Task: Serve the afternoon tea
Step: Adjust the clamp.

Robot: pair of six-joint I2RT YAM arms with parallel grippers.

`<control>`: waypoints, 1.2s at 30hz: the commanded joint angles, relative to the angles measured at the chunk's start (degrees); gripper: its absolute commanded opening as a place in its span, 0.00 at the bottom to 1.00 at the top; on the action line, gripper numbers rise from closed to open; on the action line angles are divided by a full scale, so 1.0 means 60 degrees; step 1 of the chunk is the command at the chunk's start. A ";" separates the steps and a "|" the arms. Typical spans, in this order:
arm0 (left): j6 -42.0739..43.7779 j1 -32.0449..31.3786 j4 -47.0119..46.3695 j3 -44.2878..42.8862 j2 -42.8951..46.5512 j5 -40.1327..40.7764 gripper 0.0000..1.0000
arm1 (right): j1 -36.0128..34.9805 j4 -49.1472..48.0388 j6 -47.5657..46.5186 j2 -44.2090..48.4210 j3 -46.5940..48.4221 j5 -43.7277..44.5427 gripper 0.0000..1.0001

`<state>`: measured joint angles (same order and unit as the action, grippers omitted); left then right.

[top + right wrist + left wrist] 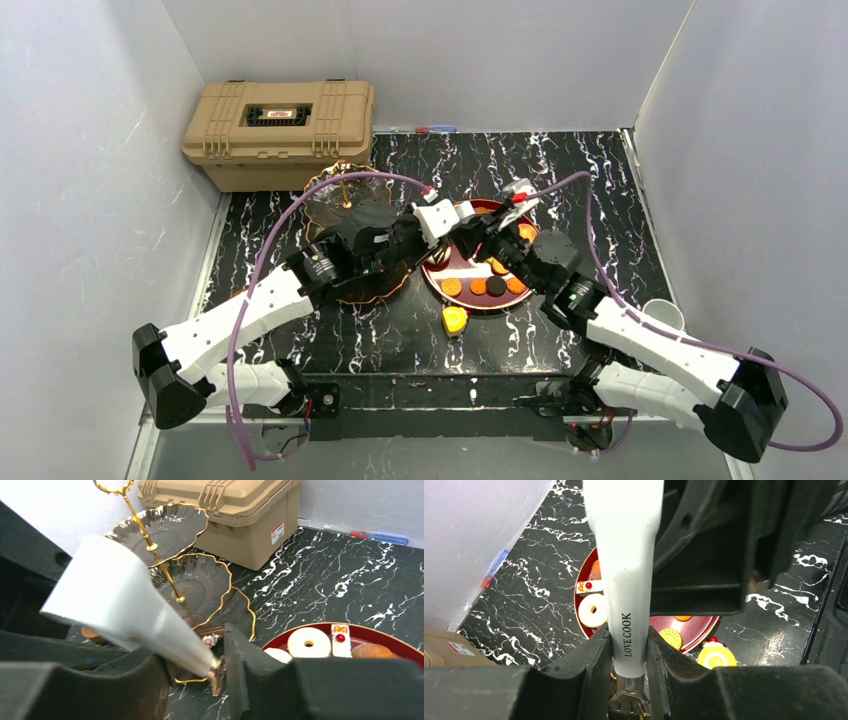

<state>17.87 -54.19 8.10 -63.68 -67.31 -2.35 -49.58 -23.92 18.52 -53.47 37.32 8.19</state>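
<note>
Meeting over the back-left part of the red tray (pixel 432 278), the left gripper (pixel 440 222) and the right gripper (pixel 487 225) crowd the middle of the black marble table (pixel 560 170). White walls close the table in on the left, back and right. A tan case (pixel 280 130) fills the back-left corner, and the three-tier stand (pixel 350 205) rises just in front of it, near the left arm's wrist. Open marble runs behind the tray and off to the right. A narrower strip lies between the tray and the arm bases.

The left gripper's fingers (pixel 594 655) are pressed against both sides of a white utensil (pixel 626 580), gripping its narrow lettered end. In the right wrist view the same utensil tapers to a gold collar that sits between the right gripper's two fingers. It touches the left-hand finger, but whether the other finger is bearing on it cannot be told.

The sweets lie below and beyond the two grippers. A white donut (pixel 592 610) and a white slice with a red cherry (pixel 589 586) sit at the tray's far side. A row of round cookies (pixel 478 286) sits along its near rim. A yellow cake (pixel 455 320) rests on the table, just off the tray's front edge. A pale cup (pixel 665 315) stands near the right wall, beside the right arm. The stand's tiers appear bare in the right wrist view, except for a chocolate cake with white and red topping on the lowest.
</note>
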 commanded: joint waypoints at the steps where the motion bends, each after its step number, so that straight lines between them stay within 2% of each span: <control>1: -0.0250 -0.0035 -0.0048 -0.0533 0.0040 -0.0321 0.03 | -0.0055 -0.0455 -0.0600 -0.0622 0.0758 0.0114 0.41; 5: -0.0248 -0.0035 0.0028 -0.0612 0.0053 -0.0313 0.05 | -0.0058 -0.0683 -0.0798 -0.0686 0.0837 0.0567 0.11; 6: -0.0251 -0.0035 0.0060 -0.0604 0.0067 -0.0312 0.09 | -0.0066 -0.0799 -0.0807 -0.0597 0.0796 0.0739 0.04; 7: -0.0275 -0.0039 0.0103 -0.0583 0.0088 -0.0312 0.17 | -0.0061 -0.0943 -0.0823 -0.0489 0.0732 0.0920 0.01; 8: -0.0313 -0.0035 0.0156 -0.0548 0.0119 -0.0324 0.29 | -0.0066 -0.1112 -0.0841 -0.0360 0.0660 0.1067 0.01; 9: -0.0358 -0.0035 0.0225 -0.0492 0.0159 -0.0326 0.48 | -0.0058 -0.1248 -0.0858 -0.0265 0.0615 0.1203 0.01; 10: -0.0369 -0.0042 0.0296 -0.0439 0.0199 -0.0313 0.63 | -0.0057 -0.1300 -0.0837 -0.0158 0.0607 0.1267 0.01; 11: -0.0369 -0.0045 0.0398 -0.0381 0.0246 -0.0292 0.69 | -0.0057 -0.1312 -0.0828 -0.0069 0.0606 0.1300 0.01; 13: -0.0275 -0.0036 0.0486 -0.0167 0.0385 -0.0204 0.76 | -0.0057 -0.1323 -0.0793 0.0156 0.0601 0.1260 0.01; 18: -0.0153 -0.0042 0.0590 0.0096 0.0579 -0.0307 0.79 | -0.0046 -0.1586 -0.0175 0.0489 0.0428 0.0773 0.01; 21: 0.0089 -0.0037 0.0379 0.0229 0.0662 -0.0304 0.76 | -0.0054 -0.1629 0.0302 0.0558 0.0401 0.0454 0.01; 25: 0.0675 -0.0035 -0.0117 0.0393 0.0781 -0.0049 0.63 | -0.0055 -0.1434 0.0588 0.0579 0.0417 0.0413 0.01; 33: 0.1424 -0.0064 -0.0929 0.0660 0.0881 0.0259 0.12 | -0.0057 -0.1119 0.0851 0.0098 0.0789 0.0461 0.02; 35: 0.1562 -0.0068 -0.1009 0.0715 0.0903 0.0674 0.00 | -0.0055 -0.0853 0.0876 0.0047 0.0937 0.0603 0.12; 36: 0.1594 -0.0072 -0.1087 0.0757 0.0925 0.0806 0.00 | -0.0056 -0.0587 0.0905 0.0048 0.1003 0.0742 0.22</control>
<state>24.51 -54.72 4.54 -60.27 -63.66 -1.34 -50.02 -28.42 22.31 -53.23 39.66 10.24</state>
